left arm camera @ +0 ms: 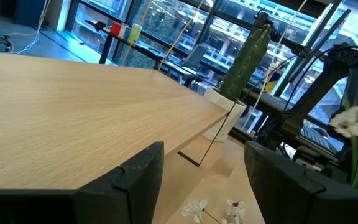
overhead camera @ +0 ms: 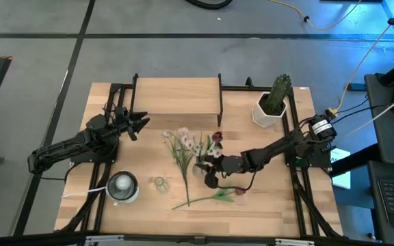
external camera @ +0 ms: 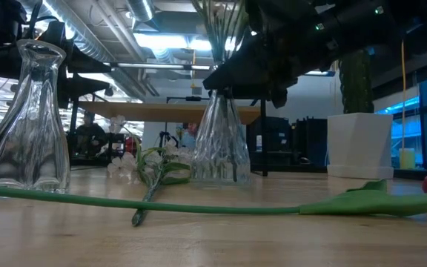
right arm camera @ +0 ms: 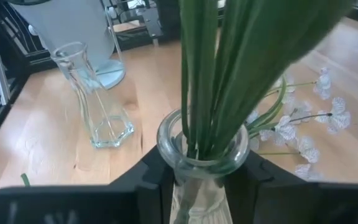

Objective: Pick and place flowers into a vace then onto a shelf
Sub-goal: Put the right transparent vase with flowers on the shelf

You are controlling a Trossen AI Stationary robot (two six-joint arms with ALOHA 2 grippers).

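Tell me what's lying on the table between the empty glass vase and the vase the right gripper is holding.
In the high view, a spray of white flowers lies between the empty vase and the held vase in the right gripper.

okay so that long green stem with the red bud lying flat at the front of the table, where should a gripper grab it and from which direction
Grip the red-bud stem on its bare thin stretch, away from the leaf and bud at its right end. Come straight down from above with the fingers across the stem, since it lies flat on the table. The left gripper is open near the shelf; the right gripper is shut on the flower vase.
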